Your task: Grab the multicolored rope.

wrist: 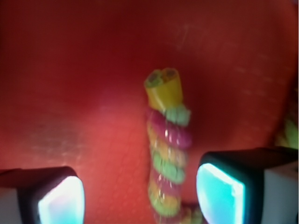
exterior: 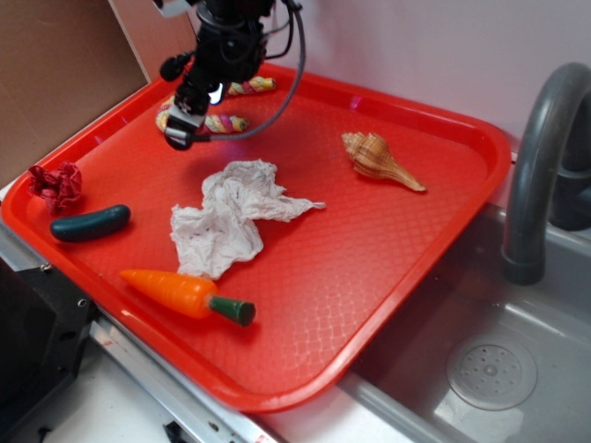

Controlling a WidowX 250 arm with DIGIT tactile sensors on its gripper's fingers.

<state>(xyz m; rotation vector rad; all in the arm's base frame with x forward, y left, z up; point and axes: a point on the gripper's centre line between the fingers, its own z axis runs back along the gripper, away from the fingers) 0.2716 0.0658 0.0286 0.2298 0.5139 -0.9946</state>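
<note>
The multicolored rope [exterior: 228,122] is a twisted cord striped pink, yellow and green. It lies at the back left of the red tray [exterior: 388,231], bent in a loop with one end near the back rim. My gripper [exterior: 182,127] hangs just above the rope's left part and hides some of it. In the wrist view the rope [wrist: 167,154] runs up between my two fingers, nearer the right fingertip [wrist: 219,193], with clear gaps on both sides. My gripper [wrist: 140,196] is open and holds nothing.
On the tray lie a crumpled white paper wad [exterior: 231,217], a carrot [exterior: 185,293], a dark green cucumber [exterior: 90,223], a red fabric wad [exterior: 55,185] and a seashell [exterior: 379,159]. A grey faucet [exterior: 536,166] and sink [exterior: 489,369] stand at the right.
</note>
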